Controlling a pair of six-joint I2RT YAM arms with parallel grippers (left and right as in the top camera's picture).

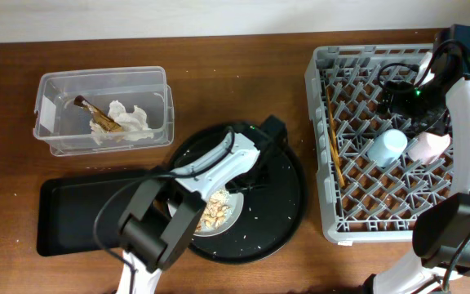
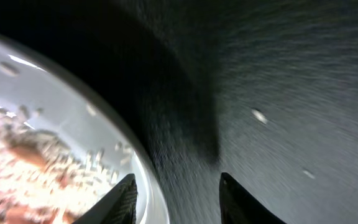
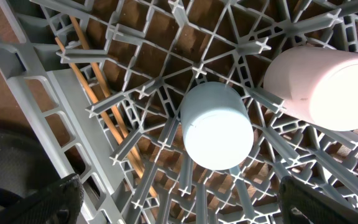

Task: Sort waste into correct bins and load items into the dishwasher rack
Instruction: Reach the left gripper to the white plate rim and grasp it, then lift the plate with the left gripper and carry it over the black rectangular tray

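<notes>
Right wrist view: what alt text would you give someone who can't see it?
A light blue cup and a pink cup sit in the grey dishwasher rack, with brown chopsticks lying across its lattice at left. The right gripper hangs open above them.

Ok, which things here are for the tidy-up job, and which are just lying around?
For the job: tissue, stick, food scraps, bowl, blue cup, pink cup, chopsticks, tub, round black tray, rectangular black tray, rack.
Just lying about: nothing.
</notes>
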